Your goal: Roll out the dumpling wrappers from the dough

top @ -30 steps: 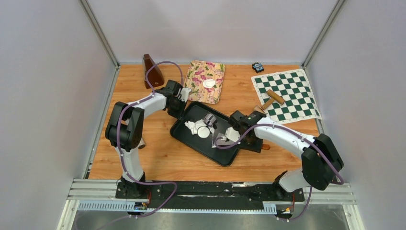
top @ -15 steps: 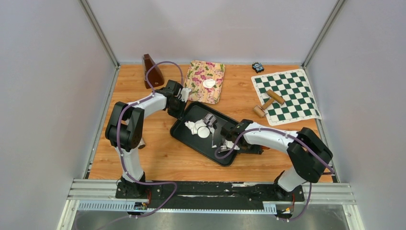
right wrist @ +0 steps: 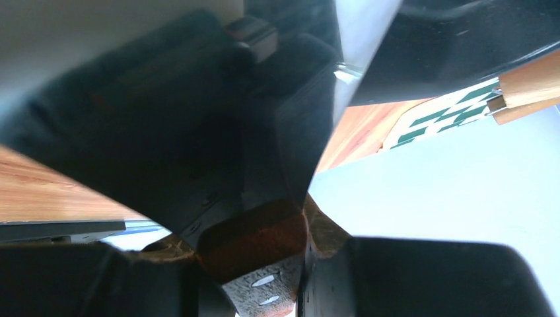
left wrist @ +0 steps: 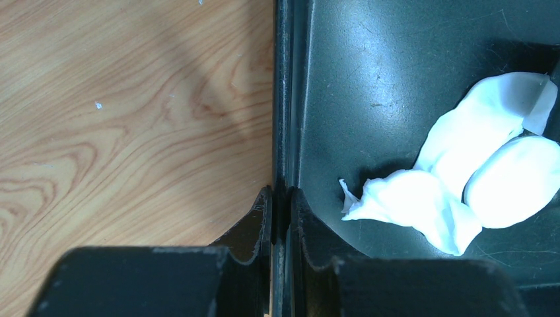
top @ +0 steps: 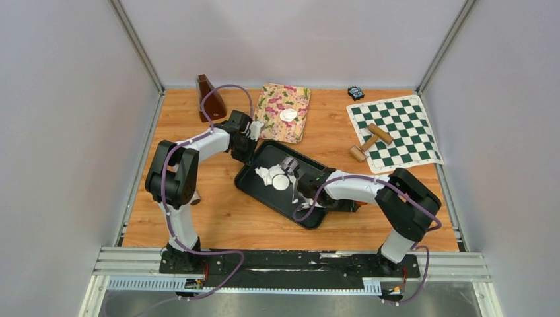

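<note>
**Top external view.** Black tray (top: 277,201) set diagonally on the wooden tabletop (top: 198,211). Left hand (top: 249,150) at the tray's far-left rim; right hand (top: 302,190) low over its right half. Inside the tray, dough lump (top: 267,174) with a round dumpling wrapper (top: 282,182) touching it. Another dumpling wrapper (top: 288,115) on the floral cloth (top: 280,99) beyond. Rolling pin (top: 380,133) on the chequered mat (top: 403,139), well apart.

**Left wrist view.** Left hand (left wrist: 280,211) nearly closed, pinching the tray (left wrist: 282,99) by its rim. Dough lump (left wrist: 422,205) and overlapping dumpling wrapper (left wrist: 512,191) just inside.

**Right wrist view.** Right hand (right wrist: 254,264) clamped tight on a brown tool handle (right wrist: 254,234); rest of the tool unclear.
</note>
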You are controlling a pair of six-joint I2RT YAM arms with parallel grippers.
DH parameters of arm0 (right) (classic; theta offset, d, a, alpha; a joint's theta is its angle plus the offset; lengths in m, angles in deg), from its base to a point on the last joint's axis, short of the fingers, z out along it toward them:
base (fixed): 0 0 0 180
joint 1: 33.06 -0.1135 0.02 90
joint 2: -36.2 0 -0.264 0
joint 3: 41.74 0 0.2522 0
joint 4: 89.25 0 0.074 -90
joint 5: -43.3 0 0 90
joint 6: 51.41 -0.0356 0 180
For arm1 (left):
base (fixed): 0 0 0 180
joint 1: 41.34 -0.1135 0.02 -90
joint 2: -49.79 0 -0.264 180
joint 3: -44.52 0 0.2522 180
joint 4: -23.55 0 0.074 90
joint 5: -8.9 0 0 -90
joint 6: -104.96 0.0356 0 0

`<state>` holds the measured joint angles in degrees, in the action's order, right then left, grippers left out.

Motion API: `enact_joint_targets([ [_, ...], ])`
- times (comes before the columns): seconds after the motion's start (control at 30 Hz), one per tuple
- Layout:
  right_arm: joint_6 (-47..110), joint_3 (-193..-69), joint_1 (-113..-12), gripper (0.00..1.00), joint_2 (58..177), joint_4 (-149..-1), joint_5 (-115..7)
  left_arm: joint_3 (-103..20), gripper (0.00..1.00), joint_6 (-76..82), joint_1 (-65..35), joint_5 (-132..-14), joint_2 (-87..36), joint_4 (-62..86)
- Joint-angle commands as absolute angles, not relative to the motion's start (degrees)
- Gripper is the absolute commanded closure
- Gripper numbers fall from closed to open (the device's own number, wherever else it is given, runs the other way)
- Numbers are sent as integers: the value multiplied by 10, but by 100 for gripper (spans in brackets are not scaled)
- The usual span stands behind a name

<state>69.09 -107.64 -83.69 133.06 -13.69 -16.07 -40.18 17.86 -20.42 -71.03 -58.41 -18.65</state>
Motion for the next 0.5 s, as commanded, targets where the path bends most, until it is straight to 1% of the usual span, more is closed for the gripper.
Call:
enact_joint_targets([
  [0.0, 690, -1100, -826, 100, 1329, -144, -119, -392, 100, 194, -203, -741, -570, -195],
  [0.07, 692, -1120, -817, 100, 1310, -126, -151, -392, 100, 194, -203, -740, -568, -195],
  [0.27, 693, -1204, -813, 100, 1255, -55, -370, -392, 100, 195, -203, -734, -565, -196],
  [0.47, 740, -1210, -807, 100, 1264, 4, -566, -392, 100, 197, -203, -725, -557, -196],
])
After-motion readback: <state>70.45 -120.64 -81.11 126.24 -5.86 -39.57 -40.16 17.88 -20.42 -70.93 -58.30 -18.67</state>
